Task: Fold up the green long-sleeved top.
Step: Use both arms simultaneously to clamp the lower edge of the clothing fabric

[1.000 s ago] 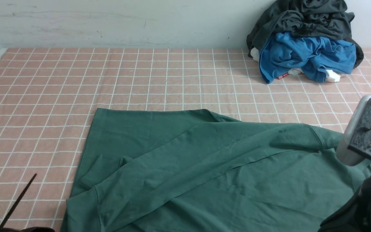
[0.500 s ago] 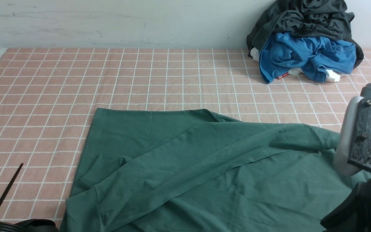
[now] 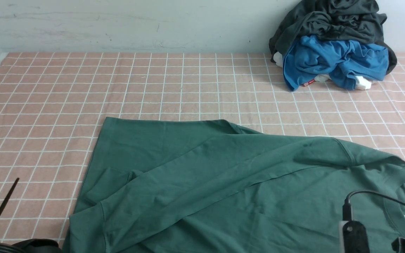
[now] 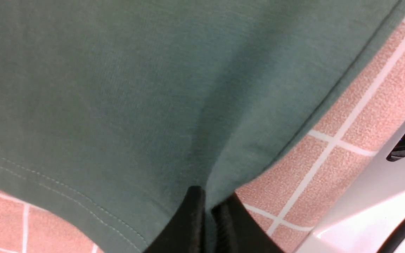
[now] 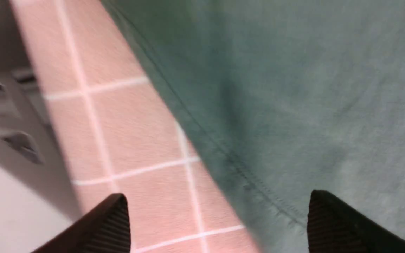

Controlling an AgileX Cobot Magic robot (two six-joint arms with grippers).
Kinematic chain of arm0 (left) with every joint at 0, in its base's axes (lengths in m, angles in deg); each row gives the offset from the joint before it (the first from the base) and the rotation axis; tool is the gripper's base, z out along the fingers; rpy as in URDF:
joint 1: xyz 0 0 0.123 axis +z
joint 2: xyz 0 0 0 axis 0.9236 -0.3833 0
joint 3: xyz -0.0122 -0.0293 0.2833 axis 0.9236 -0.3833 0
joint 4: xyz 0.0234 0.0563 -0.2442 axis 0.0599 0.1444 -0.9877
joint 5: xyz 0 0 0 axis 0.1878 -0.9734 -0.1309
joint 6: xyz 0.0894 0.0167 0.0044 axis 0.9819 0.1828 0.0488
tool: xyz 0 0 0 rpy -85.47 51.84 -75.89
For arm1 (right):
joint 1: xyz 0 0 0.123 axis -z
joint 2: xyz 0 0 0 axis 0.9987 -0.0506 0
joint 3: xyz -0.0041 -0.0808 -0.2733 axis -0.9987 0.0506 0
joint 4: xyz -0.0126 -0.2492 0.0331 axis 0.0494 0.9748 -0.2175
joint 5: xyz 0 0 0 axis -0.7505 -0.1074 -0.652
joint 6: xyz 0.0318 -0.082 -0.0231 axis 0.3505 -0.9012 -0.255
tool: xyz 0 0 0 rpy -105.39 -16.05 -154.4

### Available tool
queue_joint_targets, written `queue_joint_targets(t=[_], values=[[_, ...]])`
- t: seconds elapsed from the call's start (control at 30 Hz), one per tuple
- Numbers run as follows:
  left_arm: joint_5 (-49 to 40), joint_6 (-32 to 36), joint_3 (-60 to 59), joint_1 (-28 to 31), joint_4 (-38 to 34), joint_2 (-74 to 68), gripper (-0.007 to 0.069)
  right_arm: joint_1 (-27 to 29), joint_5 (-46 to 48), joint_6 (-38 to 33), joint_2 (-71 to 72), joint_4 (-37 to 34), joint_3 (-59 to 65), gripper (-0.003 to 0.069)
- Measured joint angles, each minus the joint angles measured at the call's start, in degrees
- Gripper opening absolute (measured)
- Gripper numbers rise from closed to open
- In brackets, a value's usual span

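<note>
Front view: we log the green long-sleeved top (image 3: 223, 182) spread on the checked table (image 3: 153, 88), one sleeve (image 3: 202, 168) laid across its body (an early fold, we judge), left gripper (image 4: 207, 218) clamped on its edge, right gripper (image 5: 216, 198) with jaws apart, main folds left.

The bench (image 3: 47, 88) is being surveyed from well back by the front camera, which is being held on the robot's own side and aimed forward and slightly down toward the far wall (image 3: 118, 24). The green long-sleeved top (image 3: 206, 182) is being framed at very close range by both wrist cameras, each being pointed down past its own jaws at a cloth edge. Top and bench are being shared by all three views.
</note>
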Motion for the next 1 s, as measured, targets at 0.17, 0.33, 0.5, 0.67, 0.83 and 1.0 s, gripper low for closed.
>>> queue_joint_targets(t=[0.17, 0.33, 0.5, 0.67, 0.83, 1.0], values=[[0.1, 0.0, 0.0, 0.0, 0.0, 0.0, 0.0008, 0.0, -6.5, -0.3, -4.7, 6.7, 2.1, 0.0605], [0.1, 0.0, 0.0, 0.0, 0.0, 0.0, 0.0008, 0.0, -8.7, -0.4, -8.6, 10.9, 3.2, 0.056], [0.1, 0.0, 0.0, 0.0, 0.0, 0.0, 0.0008, 0.0, -10.7, -0.4, -10.6, 14.0, 4.4, 0.0496], [0.1, 0.0, 0.0, 0.0, 0.0, 0.0, 0.0008, 0.0, -14.0, -0.4, -10.6, 16.9, 4.4, 0.0426], [0.3, 0.0, 0.0, 0.0, 0.0, 0.0, 0.0008, 0.0, -14.5, -0.4, -10.6, 16.8, 4.7, 0.0285], [0.2, -1.3, 0.0, 0.0, 0.3, 0.0, 0.0008, 0.0, -11.3, -0.5, -10.6, 16.5, 4.8, 0.0076]])
